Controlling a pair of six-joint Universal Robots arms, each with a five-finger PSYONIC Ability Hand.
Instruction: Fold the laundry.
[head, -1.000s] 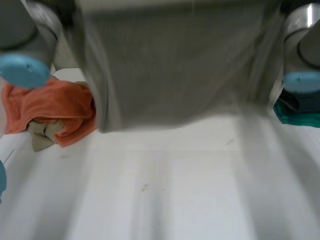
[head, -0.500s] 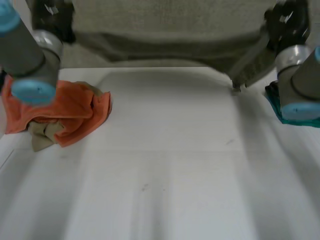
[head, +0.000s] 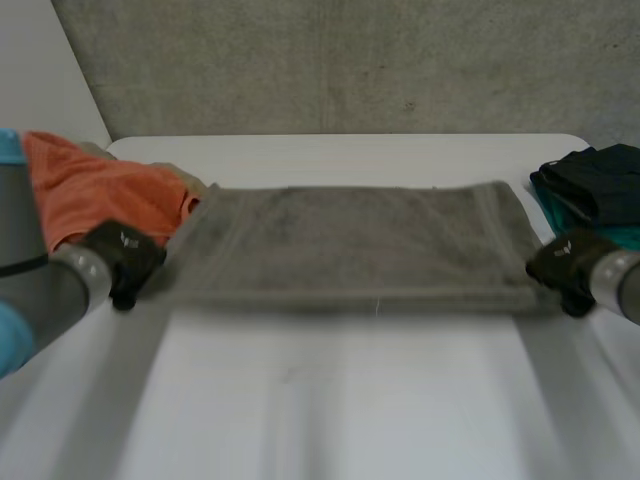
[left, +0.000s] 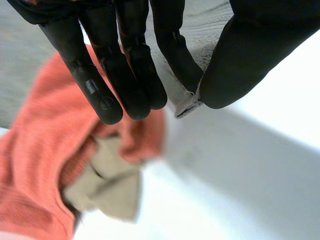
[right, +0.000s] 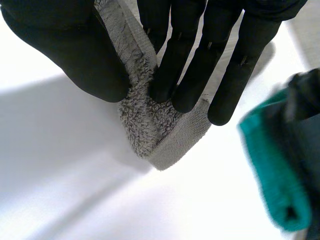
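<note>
Finding: long grey terry towel (head: 340, 245) pinched at both ends

The towel lies stretched across the white table (head: 340, 400). The left hand (head: 122, 258) pinches one near corner between thumb and straight fingers; the right hand (head: 562, 262) pinches the other likewise. A crumpled orange cloth (head: 100, 195) lies beside the left hand.

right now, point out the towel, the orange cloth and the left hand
towel (head: 350, 240): head view, middle of its top
orange cloth (head: 100, 190): head view, its upper fold
left hand (left: 132, 75): left wrist view, on a finger

Left hand (head: 122, 262) and right hand (head: 562, 265), wide apart, pinching.
</note>
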